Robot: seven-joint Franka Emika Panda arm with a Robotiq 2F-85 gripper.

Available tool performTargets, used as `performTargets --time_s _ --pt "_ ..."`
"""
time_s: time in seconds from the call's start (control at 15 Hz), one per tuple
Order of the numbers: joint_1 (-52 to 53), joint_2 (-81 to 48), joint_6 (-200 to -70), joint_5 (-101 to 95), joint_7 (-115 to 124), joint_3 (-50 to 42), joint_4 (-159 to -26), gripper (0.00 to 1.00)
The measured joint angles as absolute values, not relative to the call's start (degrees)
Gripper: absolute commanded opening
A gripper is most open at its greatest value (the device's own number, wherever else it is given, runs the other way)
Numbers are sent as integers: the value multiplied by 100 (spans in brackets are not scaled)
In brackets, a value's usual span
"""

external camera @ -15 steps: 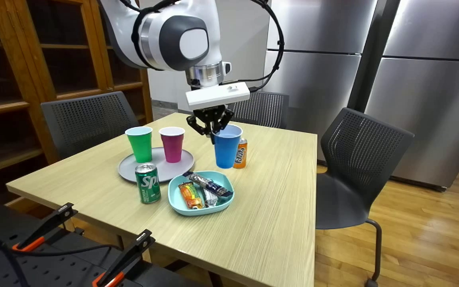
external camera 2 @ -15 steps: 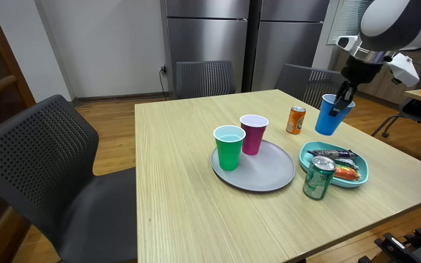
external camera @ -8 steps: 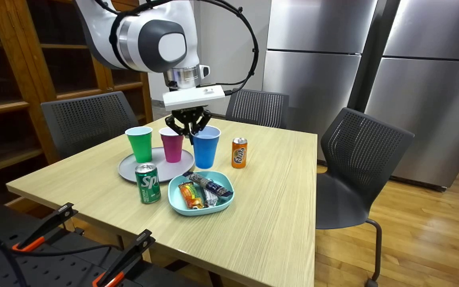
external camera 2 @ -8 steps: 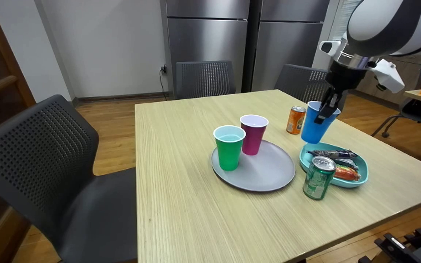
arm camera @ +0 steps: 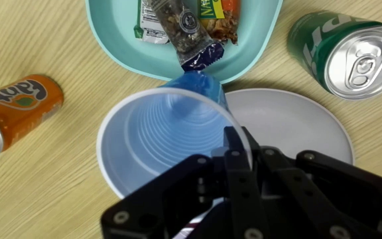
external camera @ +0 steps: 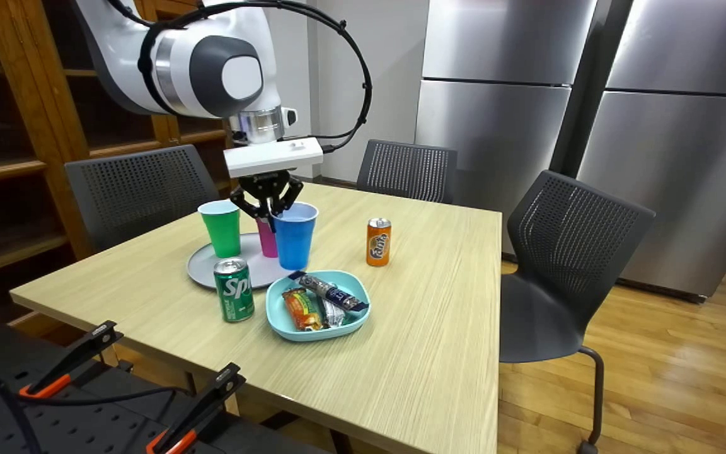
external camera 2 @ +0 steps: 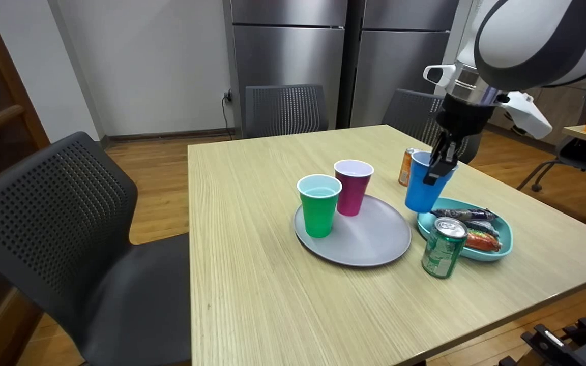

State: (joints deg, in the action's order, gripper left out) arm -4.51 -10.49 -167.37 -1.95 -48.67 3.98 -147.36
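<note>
My gripper [arm camera: 242, 136] is shut on the rim of a blue cup [arm camera: 164, 132], one finger inside it and one outside. In both exterior views the cup [external camera: 295, 243] [external camera 2: 421, 190] hangs a little tilted from the gripper [external camera: 272, 221] [external camera 2: 431, 178], seemingly just above the table, between the grey plate [external camera 2: 369, 249] and the turquoise bowl [arm camera: 118, 39]. On the plate stand a magenta cup [external camera 2: 352, 189] and a green cup [external camera 2: 318, 208], both upright. The blue cup partly hides the magenta cup [external camera: 267, 239] in an exterior view. Its underside cannot be seen.
A green Sprite can [external camera: 234, 293] stands beside the bowl, which holds several wrapped bars [external camera: 331, 293]. An orange Fanta can [external camera: 378, 243] stands farther back, partly behind the blue cup in an exterior view. Dark chairs [external camera 2: 285, 112] surround the wooden table [external camera: 426, 353].
Holding the blue cup, the gripper has moved away from the orange can towards the plate and somewhat lower. The other things on the table have stayed put.
</note>
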Motion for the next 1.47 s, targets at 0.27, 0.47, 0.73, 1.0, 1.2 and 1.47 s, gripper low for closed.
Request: performTargets --time_s 0.27,0.47,0.73,1.0,1.2,1.47 --pt "-247 -1040 -16739 -380 -4730 453 -14822 1" --pt "-240 -1043 -16744 -357 -4730 636 -14850 1" --pt "-240 -1054 -16865 -290 -4733 889 -14874 1" --pt "-239 -1111 -17022 -291 -4753 1046 -14880 1" --pt "-240 -1221 -17153 -300 -4765 1138 -14881 1" --pt "-240 -1371 -17254 -480 -4765 1169 -14882 1"
